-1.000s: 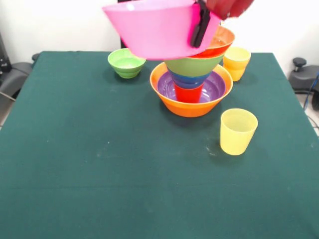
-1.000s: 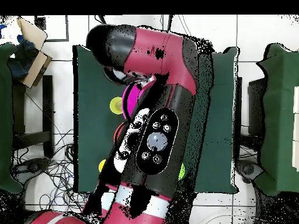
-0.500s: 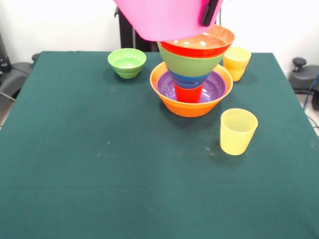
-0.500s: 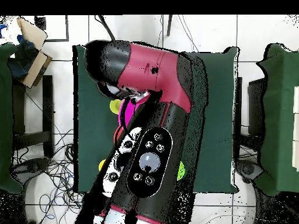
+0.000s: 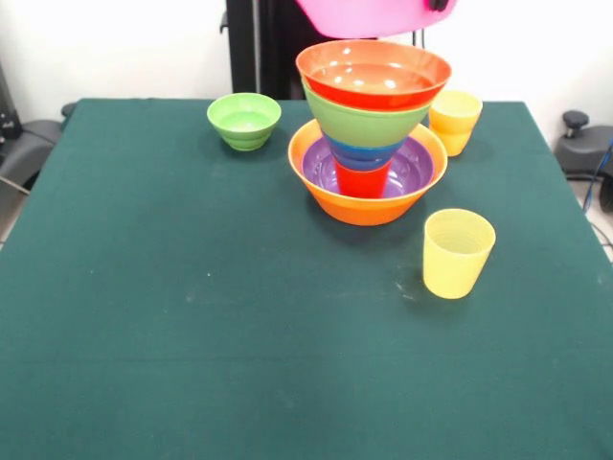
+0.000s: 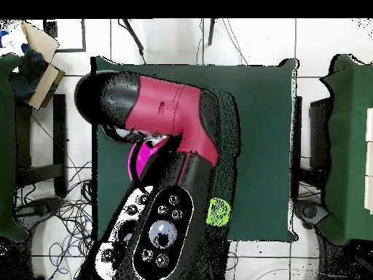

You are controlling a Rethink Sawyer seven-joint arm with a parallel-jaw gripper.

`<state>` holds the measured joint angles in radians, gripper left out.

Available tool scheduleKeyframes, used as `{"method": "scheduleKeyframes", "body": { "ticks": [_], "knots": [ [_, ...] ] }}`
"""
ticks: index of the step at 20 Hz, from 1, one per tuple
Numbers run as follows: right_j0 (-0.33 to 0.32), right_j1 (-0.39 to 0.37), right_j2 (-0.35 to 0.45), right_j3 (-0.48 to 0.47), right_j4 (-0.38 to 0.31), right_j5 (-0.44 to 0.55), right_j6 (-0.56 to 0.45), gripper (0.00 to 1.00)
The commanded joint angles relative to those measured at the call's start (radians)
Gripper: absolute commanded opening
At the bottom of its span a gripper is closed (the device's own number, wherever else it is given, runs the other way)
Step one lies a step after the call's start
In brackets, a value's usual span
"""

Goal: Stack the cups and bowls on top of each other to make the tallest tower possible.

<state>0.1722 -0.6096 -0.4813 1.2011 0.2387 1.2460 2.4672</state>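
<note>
The pink bowl [image 5: 375, 14] has risen almost out of the front view, baring the tower [image 5: 369, 134] (red-orange bowl on top), so it still needs placing. Only a dark gripper [image 5: 440, 5] tip shows at its rim; the jaws clamp it. Green cloth table [image 5: 192, 335], white wall behind; small green bowl [image 5: 243, 120] far left, yellow cup [image 5: 458, 252] near right.

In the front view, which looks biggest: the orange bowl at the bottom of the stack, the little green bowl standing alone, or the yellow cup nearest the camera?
1. The large orange bowl, clearly widest.
2. The small green bowl.
3. The pale yellow cup.
The last two look nearly alike: the bowl is wider, the cup taller and nearer the camera, so their order is unsure.
</note>
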Motion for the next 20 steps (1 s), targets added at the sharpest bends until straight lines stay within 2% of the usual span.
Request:
{"method": "scheduleKeyframes", "body": {
  "ticks": [1,8,15,20],
  "knots": [
    [0.036,-0.012,0.065,0.166,-0.038,-0.116,0.097,0.00],
    [0.087,-0.021,0.056,0.224,-0.028,-0.178,0.143,0.00],
    [0.103,-0.009,0.032,0.251,-0.043,-0.208,0.149,0.00],
    [0.109,-0.004,0.027,0.245,-0.036,-0.149,0.157,0.00]
  ]
}}
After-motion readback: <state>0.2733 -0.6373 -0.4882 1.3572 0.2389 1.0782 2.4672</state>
